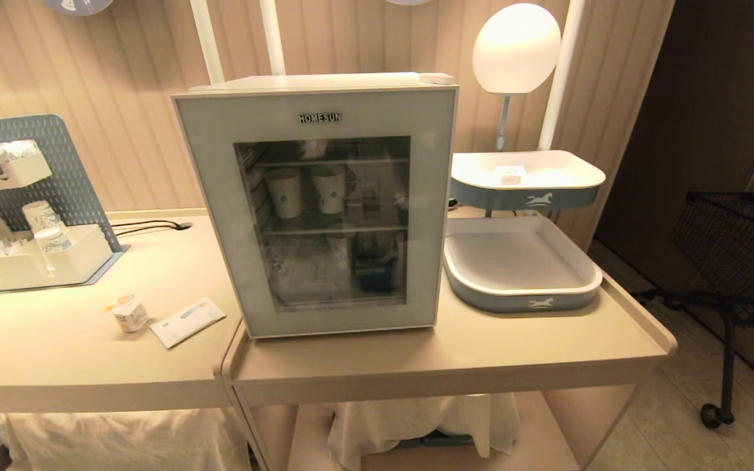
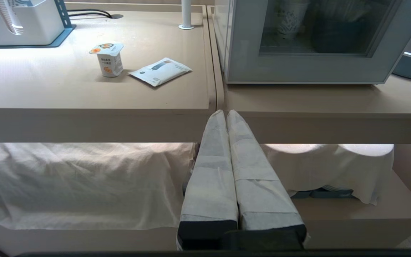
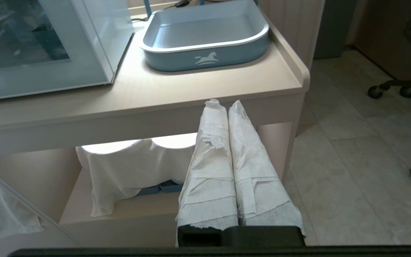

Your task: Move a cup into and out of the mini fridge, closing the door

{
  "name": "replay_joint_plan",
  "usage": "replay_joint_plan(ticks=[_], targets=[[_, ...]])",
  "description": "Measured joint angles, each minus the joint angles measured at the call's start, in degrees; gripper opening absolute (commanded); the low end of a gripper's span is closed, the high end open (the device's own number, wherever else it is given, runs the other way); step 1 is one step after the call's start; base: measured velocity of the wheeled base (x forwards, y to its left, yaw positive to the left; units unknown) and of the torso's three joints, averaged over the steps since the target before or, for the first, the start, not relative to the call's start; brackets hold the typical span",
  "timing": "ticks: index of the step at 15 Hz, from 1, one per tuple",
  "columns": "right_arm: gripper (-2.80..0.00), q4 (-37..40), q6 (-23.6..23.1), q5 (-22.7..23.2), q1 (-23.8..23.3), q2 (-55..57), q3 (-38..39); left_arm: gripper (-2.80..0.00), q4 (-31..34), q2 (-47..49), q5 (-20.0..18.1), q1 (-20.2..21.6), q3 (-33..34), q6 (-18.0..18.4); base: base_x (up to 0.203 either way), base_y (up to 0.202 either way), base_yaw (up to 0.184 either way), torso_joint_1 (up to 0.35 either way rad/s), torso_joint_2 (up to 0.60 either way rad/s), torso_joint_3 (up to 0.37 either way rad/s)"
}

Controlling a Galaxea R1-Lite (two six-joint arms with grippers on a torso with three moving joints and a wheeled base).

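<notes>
Both grippers, left point(image 2: 226, 116) and right point(image 3: 223, 106), sat pinched shut, empty, below table edge. Cup point(image 1: 131, 313) stood at fridge's point(image 1: 324, 82) 9 o'clock, beside packet point(image 1: 187, 321); door point(image 1: 321, 212) closed. I judged: open door fully first, then grasp cup low on body, upright.

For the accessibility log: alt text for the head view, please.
A white box-shaped mini fridge stands on a beige counter, its glass-windowed door shut. Left of it sit a small white foil-lidded cup and a flat white packet; no gripper shows.
</notes>
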State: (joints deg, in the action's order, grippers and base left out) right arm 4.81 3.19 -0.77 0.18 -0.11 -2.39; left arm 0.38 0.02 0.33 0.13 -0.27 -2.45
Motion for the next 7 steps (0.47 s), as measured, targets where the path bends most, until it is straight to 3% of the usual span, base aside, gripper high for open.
replay_joint_plan(ticks=[7], targets=[[-2.8, -0.4, 0.0, 0.0, 0.0, 0.0, 0.2, -2.8, -0.3, 0.0, -0.1, 0.0, 0.0, 0.7, 0.0, 0.0, 0.0, 0.0, 0.0, 0.0]])
